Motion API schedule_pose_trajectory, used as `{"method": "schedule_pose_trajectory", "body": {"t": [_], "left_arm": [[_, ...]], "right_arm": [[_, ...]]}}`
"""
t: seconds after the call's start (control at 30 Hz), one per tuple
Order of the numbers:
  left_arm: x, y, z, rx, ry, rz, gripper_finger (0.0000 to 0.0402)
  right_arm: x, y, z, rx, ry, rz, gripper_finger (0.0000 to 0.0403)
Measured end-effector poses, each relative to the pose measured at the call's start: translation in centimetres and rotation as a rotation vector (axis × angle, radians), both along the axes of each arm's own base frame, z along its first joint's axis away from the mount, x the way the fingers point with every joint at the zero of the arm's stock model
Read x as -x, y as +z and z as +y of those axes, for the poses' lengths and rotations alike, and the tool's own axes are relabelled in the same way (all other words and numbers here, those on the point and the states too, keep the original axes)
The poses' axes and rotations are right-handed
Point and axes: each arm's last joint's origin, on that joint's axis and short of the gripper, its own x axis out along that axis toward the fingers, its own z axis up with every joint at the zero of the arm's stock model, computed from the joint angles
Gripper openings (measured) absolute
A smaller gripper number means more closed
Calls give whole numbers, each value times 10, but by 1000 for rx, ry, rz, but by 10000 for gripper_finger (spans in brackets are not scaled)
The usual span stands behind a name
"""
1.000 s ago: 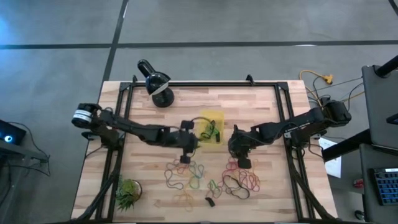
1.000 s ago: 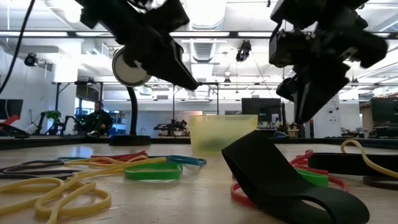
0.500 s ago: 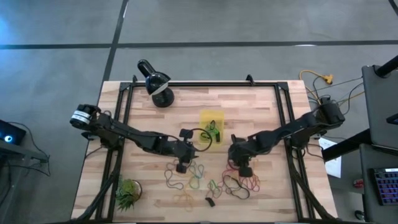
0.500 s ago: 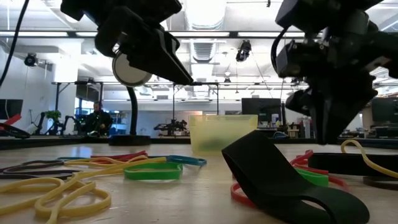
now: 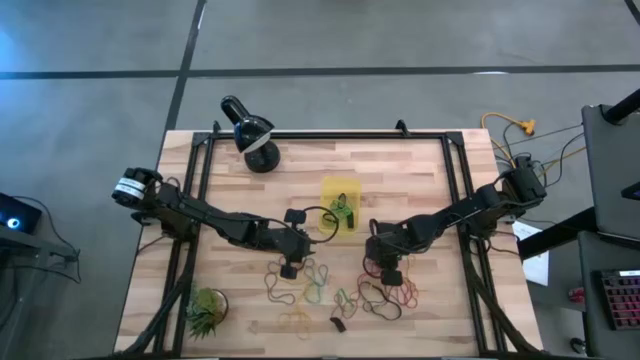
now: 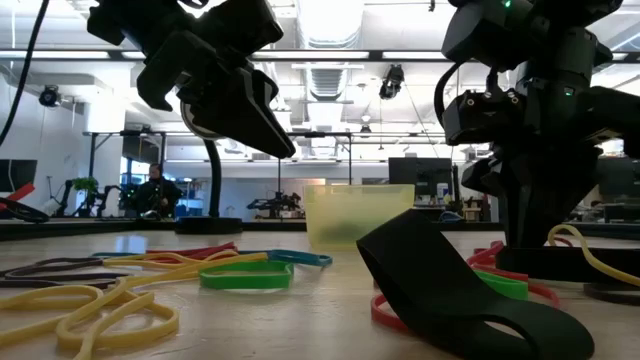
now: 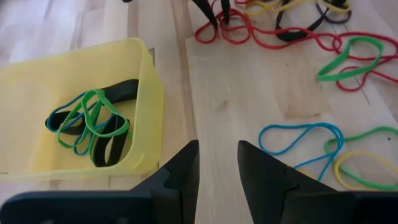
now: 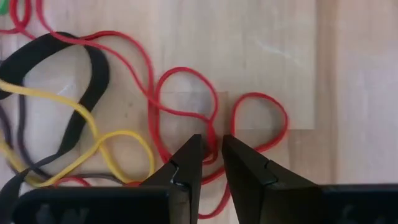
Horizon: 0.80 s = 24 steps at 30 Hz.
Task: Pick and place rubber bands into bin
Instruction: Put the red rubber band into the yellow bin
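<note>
only left wrist view shows bands (image 7: 93, 124) inside bin (image 7: 149, 93).

Pale, matt wooden planks form the table (image 5: 420, 170). The bin (image 7: 81, 68) is translucent yellow plastic; smooth rubber bands (image 8: 186, 106) lie scattered nearby.

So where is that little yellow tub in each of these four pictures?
High view: the yellow tub sits near the table's middle, between the two arms.
Low view: it stands at the centre, behind the loose bands.
Left wrist view: it fills the left side, green and black bands inside.
Right wrist view: not in it.
Shared landmark: the red bands beside the right hand.
</note>
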Motion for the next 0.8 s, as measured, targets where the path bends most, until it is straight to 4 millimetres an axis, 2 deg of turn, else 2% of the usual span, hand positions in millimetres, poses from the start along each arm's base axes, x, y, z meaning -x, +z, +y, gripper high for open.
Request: {"method": "schedule_pose_trajectory", "body": {"t": [0.1,0.23,0.5,0.67,0.8], "left_arm": [[0,0,0,4,3,-1,94],[0,0,0,4,4,0,94],[2,-3,1,-2,8,7,94],[2,-3,1,0,10,7,94],[2,-4,1,-1,11,8,94]], "right_arm": [[1,2,-2,29,-11,-10,53],[2,4,-1,55,10,-14,16],[2,9,-1,61,19,-35,9],[0,25,0,105,36,-89,9],[1,46,2,133,53,-162,8]]}}
